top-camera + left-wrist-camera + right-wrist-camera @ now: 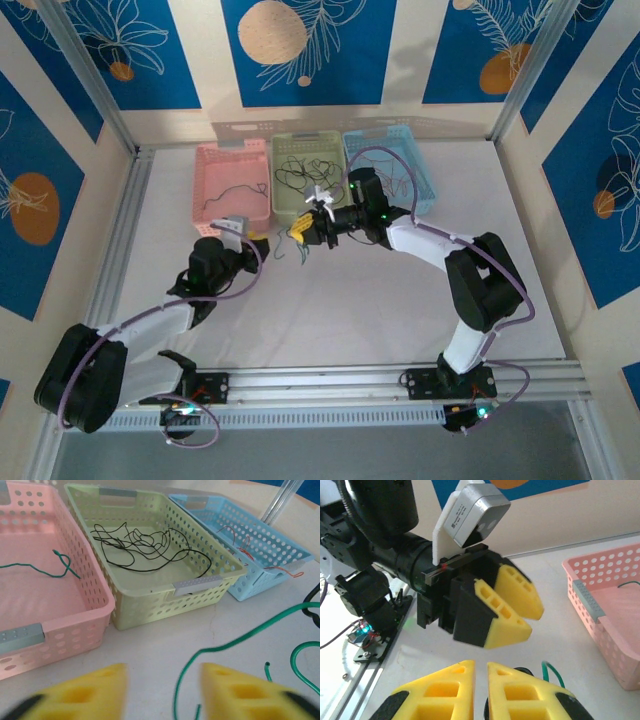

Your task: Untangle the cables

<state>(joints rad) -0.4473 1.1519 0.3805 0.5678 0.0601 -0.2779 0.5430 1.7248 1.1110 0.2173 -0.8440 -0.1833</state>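
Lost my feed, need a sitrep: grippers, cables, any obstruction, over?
Left gripper open, green cable hanging ahead of its gap. Right gripper shut on the cables. Green basket ahead of left gripper, not in the way.

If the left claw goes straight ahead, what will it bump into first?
Probably the green cable looping just ahead of the left claw; behind that stands the green basket. Depth is hard to judge.

Top camera overlooks the table [350,310] from behind; left wrist camera sights past left claw [162,677] to pink basket [95,597]; right wrist camera, close opposite, shares both.
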